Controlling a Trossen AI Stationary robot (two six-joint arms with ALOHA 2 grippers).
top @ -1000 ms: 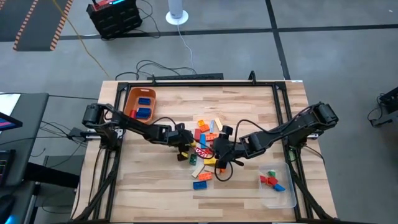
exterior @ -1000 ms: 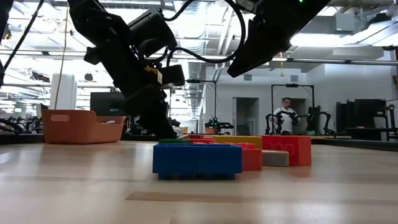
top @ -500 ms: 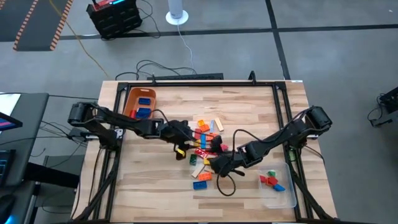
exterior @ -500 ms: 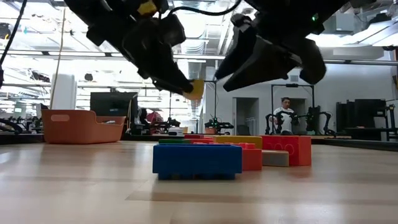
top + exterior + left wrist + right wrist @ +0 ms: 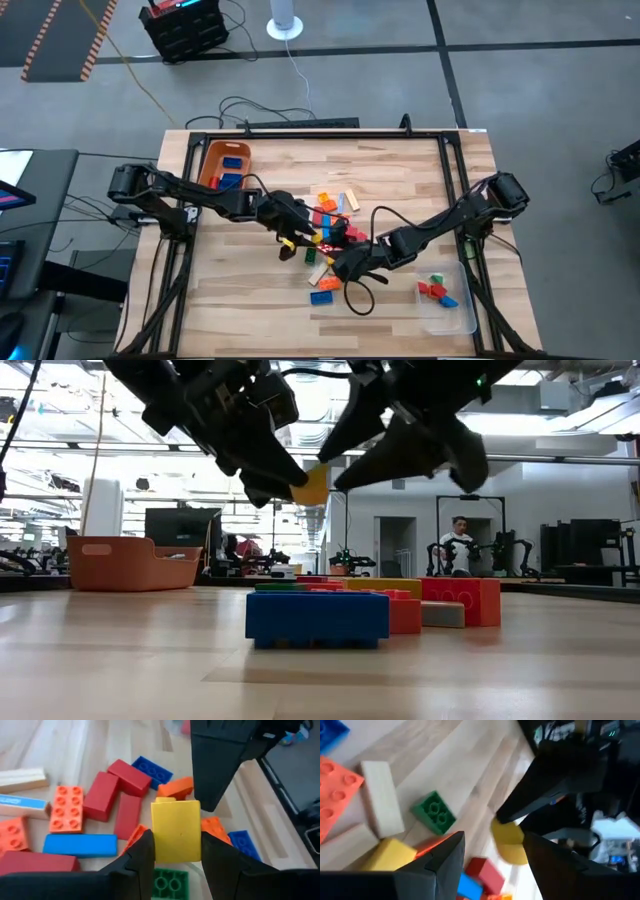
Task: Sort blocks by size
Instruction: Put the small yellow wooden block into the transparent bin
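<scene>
The blocks (image 5: 328,222) lie in a loose pile mid-table: red, orange, blue, green, tan and yellow bricks resting flat on the wood. My left gripper (image 5: 290,240) hangs above the pile's left side, shut on a yellow block (image 5: 176,831), which also shows in the low view (image 5: 310,485). My right gripper (image 5: 343,268) hovers open over the pile's near side, right next to the left one, with nothing between its fingers (image 5: 440,860). Below it lie a green block (image 5: 434,812) and a tan block (image 5: 382,797). My left gripper pinches the yellow block by two opposite flat sides (image 5: 157,845) between its two fingers. The fingers come slanting down from the table's left. The block is lifted clear, well above the table and the other blocks (image 5: 310,485).
An orange bin (image 5: 212,152) holding blue blocks stands at the far left. A clear tray (image 5: 462,318) with red, green and blue small blocks sits at the near right. A long blue block (image 5: 317,618) lies nearest the front edge. Bare wood surrounds the pile.
My left gripper has risen from the pile with the yellow block, now clear of the table, and tipped nearer to level. My right gripper has gone toward the table's near edge, close to the left one, and has rolled about its own axis.
</scene>
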